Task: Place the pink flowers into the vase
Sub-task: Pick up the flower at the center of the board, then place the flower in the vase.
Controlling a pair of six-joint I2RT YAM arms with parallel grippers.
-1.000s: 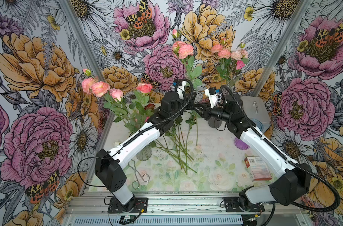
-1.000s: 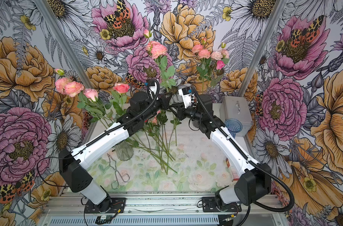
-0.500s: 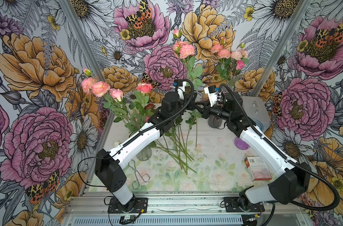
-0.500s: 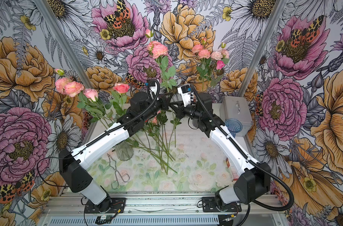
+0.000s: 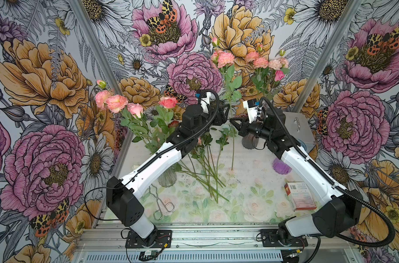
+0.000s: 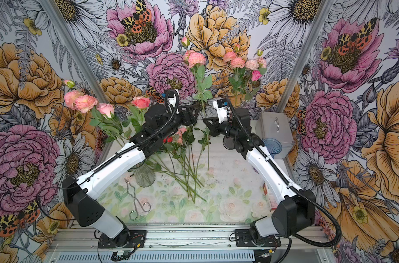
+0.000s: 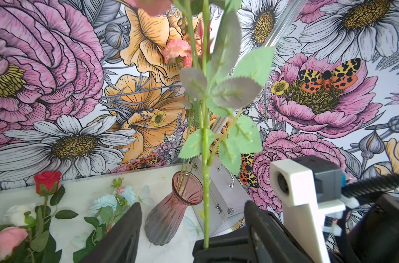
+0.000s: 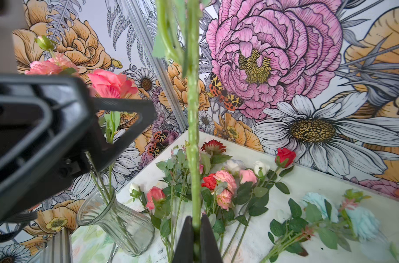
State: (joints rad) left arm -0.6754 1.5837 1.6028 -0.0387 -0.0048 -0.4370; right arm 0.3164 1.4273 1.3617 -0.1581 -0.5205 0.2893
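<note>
**Operator:** Two grippers meet above the rear of the tabletop [image 5: 251, 182]; state of each?

**Technician:** Right gripper [image 8: 195, 225]: jaws pinched tight on the green stem [image 8: 193, 113] of one pink flower [image 5: 224, 59]. The stem stands close to upright, bloom uppermost, cut end pointing down toward the tabletop; contact with the surface cannot be determined. Left gripper [image 7: 191, 209]: jaws spread wide; its fingers [image 7: 125, 234] stand on either side of the same stem, clear of it, just above the right gripper's hold.

**Operator:** Location of the other pink flowers?

**Technician:** Three groups.
- The first bunch [image 5: 116, 102] stands in the clear vase [image 5: 167, 180] on the robot's left, with the vase partly behind the left arm.
- The second bunch [image 5: 260, 61] stands in the tinted vase [image 7: 169, 218] at the rear right, close behind the right gripper.
- The loose pink blooms [image 8: 226, 182] lie flat on the tabletop between the arms, mixed with red roses [image 8: 285, 156] and pale blue blooms [image 8: 362, 222].

**Operator:** Other items present?

**Technician:** Metal tongs [image 5: 163, 205] lie near the clear vase, toward the front; a red and white carton [image 5: 300, 197] lies beside the right arm; a metal case [image 5: 301, 127] stands at the rear right corner.
</note>
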